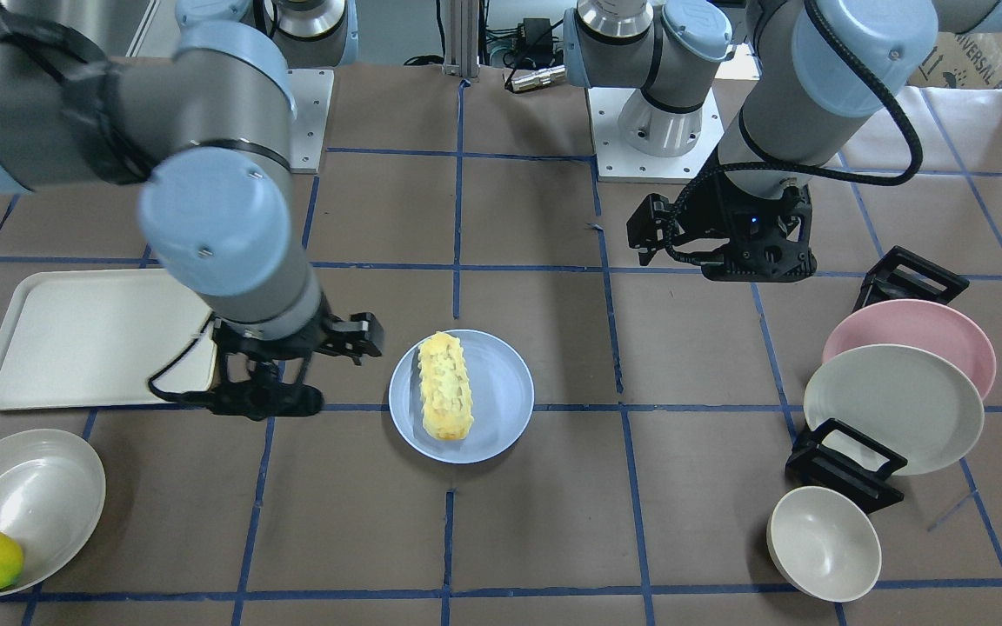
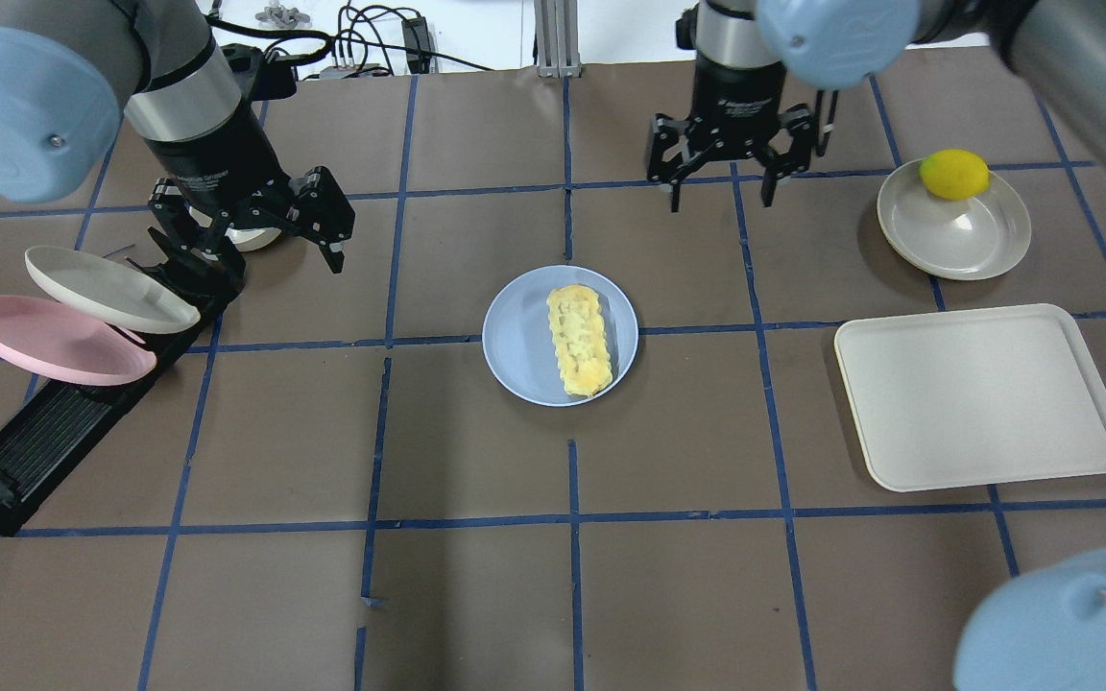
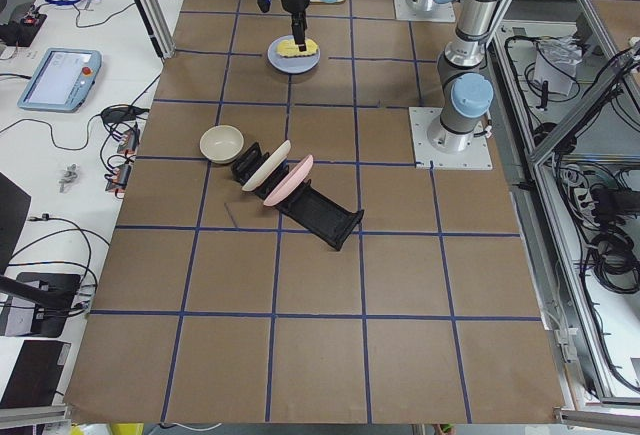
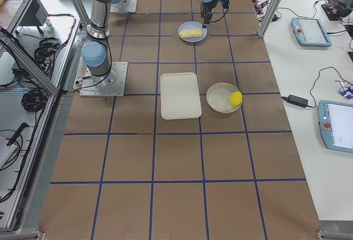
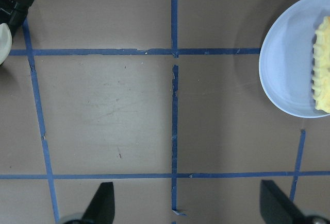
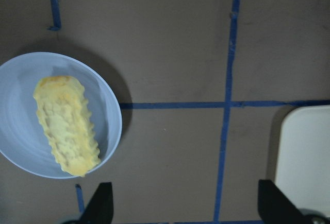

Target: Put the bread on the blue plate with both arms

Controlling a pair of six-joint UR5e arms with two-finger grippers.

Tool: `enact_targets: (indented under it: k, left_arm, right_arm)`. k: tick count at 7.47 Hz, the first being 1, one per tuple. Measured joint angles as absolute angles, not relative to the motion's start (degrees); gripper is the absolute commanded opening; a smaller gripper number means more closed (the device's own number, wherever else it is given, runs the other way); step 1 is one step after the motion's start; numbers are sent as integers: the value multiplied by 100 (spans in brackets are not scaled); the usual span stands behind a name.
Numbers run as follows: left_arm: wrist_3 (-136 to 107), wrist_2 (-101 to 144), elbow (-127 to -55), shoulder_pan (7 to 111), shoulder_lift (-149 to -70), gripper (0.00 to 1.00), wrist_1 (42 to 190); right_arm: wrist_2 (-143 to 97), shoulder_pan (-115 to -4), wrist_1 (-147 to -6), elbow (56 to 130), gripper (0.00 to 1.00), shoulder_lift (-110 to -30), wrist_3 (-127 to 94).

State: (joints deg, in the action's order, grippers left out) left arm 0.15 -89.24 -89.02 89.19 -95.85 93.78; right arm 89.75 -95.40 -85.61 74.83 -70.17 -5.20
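- Overhead exterior view, nearest the robot's edge: only bare brown worktop with blue tape lines, and nothing of the task.
- At the middle of the worktop sits the blue plate. The bread lies flat on it, lengthwise, within the rim and a little toward the plate's right half.
- By my reading the placing itself is done, and the step in hand is the release and backing away.
- Beyond the plate, toward the far edge, both arms hang above the table and well apart from the bread.
- The left gripper has its jaws spread wide and holds nothing. It is over bare table to the side of the rack near the left edge.
- The right gripper is likewise spread wide and empty. Its wrist view shows only table between the fingertips.
- The next move calls for no new grasp. The arms need only pull clear, and the left should mind the off-white plate and pink plate leaning in the rack.
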Motion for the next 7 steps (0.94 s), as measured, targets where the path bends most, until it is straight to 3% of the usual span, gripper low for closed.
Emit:
enact_targets:
  k: [2, 4, 7]
  left_arm:
    - [11, -8923, -8893, 8920, -9586, 100, 9378]
    - [21, -8938, -8895, 8923, -9550, 100, 9379]
    - [33, -8965, -8863, 8956, -9453, 100, 9379]
  right_arm:
    - [8964, -9062, -8255, 7713, 100, -7684, -46]
    - [8952, -8974, -8519, 8438, 100, -8334, 39]
    - [8999, -8980, -8849, 8859, 100, -8600, 27]
